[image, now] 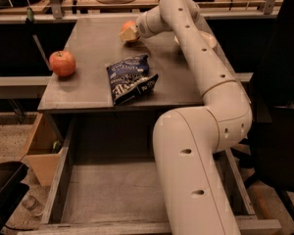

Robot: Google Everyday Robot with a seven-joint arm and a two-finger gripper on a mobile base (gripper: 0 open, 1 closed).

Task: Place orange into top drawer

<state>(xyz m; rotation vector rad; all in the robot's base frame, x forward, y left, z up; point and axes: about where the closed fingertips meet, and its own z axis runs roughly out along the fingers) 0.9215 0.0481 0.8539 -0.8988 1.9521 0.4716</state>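
- The white arm [206,72] reaches across the tabletop [88,89] to its far side.
- The top drawer [112,190] stands pulled open below the table's front edge.
- A dark blue chip bag [130,77] lies mid-table.
- A red apple [62,63] sits near the left edge.
- The gripper [127,34] is at the orange [129,25] on the far tabletop; whether it is gripping, I cannot tell.
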